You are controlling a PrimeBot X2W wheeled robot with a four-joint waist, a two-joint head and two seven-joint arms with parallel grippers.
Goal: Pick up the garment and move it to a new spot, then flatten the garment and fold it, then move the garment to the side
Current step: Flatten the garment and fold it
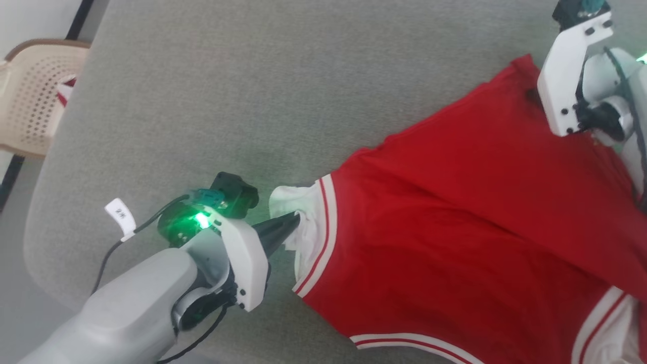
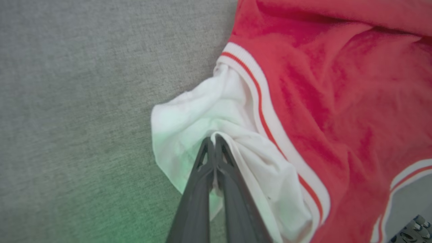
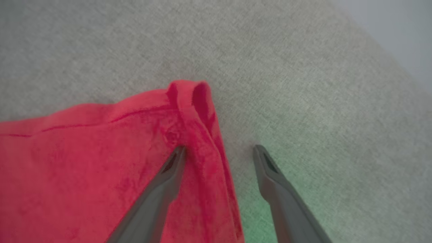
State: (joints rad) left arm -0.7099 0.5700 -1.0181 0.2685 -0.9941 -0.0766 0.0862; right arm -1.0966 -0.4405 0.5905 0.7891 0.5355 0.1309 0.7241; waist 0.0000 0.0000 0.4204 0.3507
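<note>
Red jersey shirt (image 1: 455, 227), plain red side up, lies mostly flat with a few soft wrinkles across the 3-to-5 o'clock part of the grey fabric surface (image 1: 202, 101). Its white sleeve (image 1: 290, 199) is bunched up and sticks out toward 9 o'clock, with red-and-white striped trim (image 1: 326, 227) where it joins. One red corner (image 1: 520, 71) points to 1 o'clock.

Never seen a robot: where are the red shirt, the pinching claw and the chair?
garment (image 1: 455, 212): head view, red body.
left gripper (image 2: 214, 138): left wrist view, between shut tips.
chair (image 1: 35, 96): head view, perforated beige panel.
</note>
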